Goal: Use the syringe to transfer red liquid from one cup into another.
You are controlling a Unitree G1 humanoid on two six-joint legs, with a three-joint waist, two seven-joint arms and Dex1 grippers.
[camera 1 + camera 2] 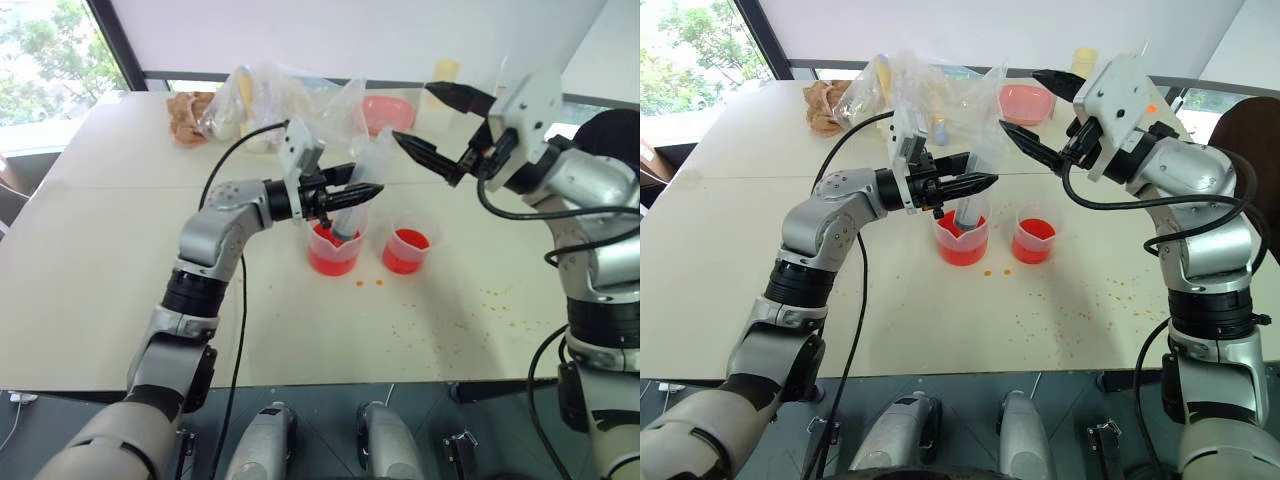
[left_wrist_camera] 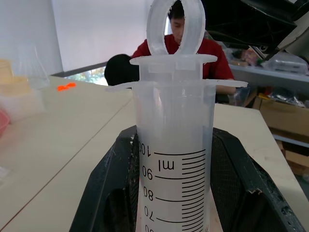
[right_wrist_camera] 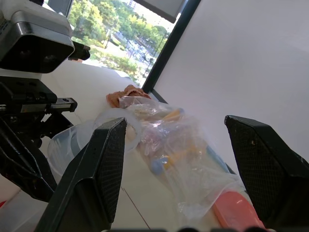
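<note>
My left tool (image 1: pixel 975 184) pinches the syringe (image 2: pixel 175 145) by its clear barrel, holding it upright with the lower end down inside the spouted beaker (image 1: pixel 961 238), which stands on the worktop (image 1: pixel 940 330) holding red liquid (image 1: pixel 958 250). The plunger's ring sticks up above my left tool. Just to the right of the beaker sits the smaller cup (image 1: pixel 1033 238), also with red liquid in it. My right tool (image 1: pixel 1040 110) hovers beyond and above that cup, spread wide and gripping nothing. Orange droplets (image 1: pixel 996 272) dot the worktop near the cups.
</note>
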